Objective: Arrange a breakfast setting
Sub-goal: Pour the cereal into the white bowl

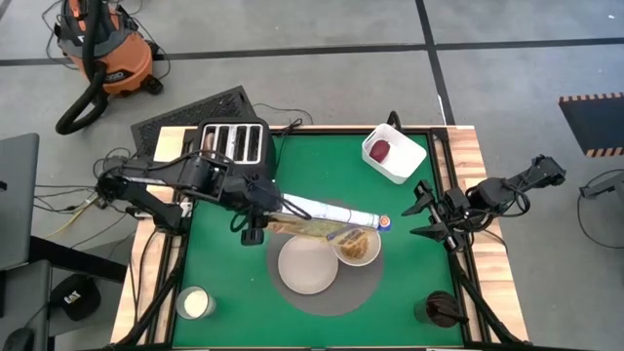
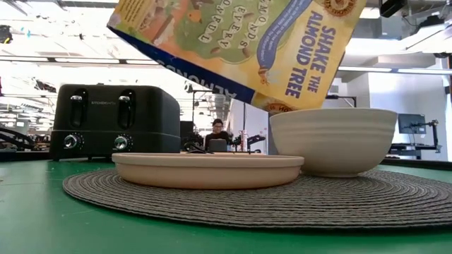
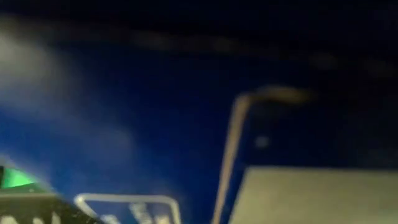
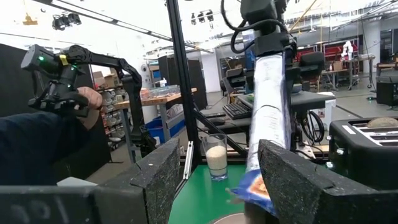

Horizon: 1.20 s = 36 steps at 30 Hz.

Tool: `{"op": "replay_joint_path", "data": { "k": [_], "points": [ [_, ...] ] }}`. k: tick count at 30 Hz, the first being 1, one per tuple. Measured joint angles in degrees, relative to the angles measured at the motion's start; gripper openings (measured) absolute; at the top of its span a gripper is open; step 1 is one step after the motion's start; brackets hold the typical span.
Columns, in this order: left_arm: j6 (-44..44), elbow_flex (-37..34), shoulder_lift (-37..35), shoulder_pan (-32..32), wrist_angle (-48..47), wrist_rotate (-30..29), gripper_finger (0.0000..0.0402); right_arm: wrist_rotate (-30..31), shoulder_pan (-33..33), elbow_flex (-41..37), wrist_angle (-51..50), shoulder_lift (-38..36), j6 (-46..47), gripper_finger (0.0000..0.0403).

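My left gripper (image 1: 258,203) is shut on a cereal box (image 1: 327,216), held lying over and tilted above the white bowl (image 1: 358,245), which holds brown cereal. The box's low end hangs just over the bowl's rim in the low view (image 2: 282,99). The bowl (image 2: 332,141) and the pale plate (image 1: 307,265) rest side by side on a round woven placemat (image 1: 322,304). A small dark-red fruit (image 1: 380,149) lies in the white square container (image 1: 395,156). My right gripper (image 1: 429,219) is open and empty at the table's right. Bread shows in the toaster; no spoon is in view. My left gripper holds the cereal box by its end toward the table's left (image 1: 275,207), coming down at a tilt from the left. The gripper's own body hides how the fingers lie. The box is lifted clear and slants down toward the bowl; it fills the left wrist view (image 3: 155,124).
The black toaster (image 1: 234,142) stands at the far left. A glass of milk (image 1: 195,303) stands at the near left corner and a dark cup (image 1: 441,310) at the near right. A person's arm (image 4: 43,143) shows beyond the table.
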Motion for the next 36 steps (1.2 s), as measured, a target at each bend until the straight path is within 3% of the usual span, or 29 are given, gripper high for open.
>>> {"op": "replay_joint_path", "data": {
  "k": [6,10,12,36],
  "points": [
    [-0.1,0.0,0.0,0.1,0.0,-2.0,0.0142,0.0,0.0,0.0,0.0,0.0,0.0,0.0244],
    [1.2,0.0,0.0,0.1,0.5,0.3,0.0142,0.0,0.0,0.0,0.0,0.0,0.0,0.0244],
    [0.2,0.0,-0.1,0.0,0.3,-2.7,0.0142,0.1,0.0,0.0,0.0,0.0,0.0,0.0244],
    [-0.1,0.0,-0.4,0.1,-0.6,-1.7,0.0142,0.2,0.0,0.0,0.0,0.0,0.0,0.0244]
  ]
}}
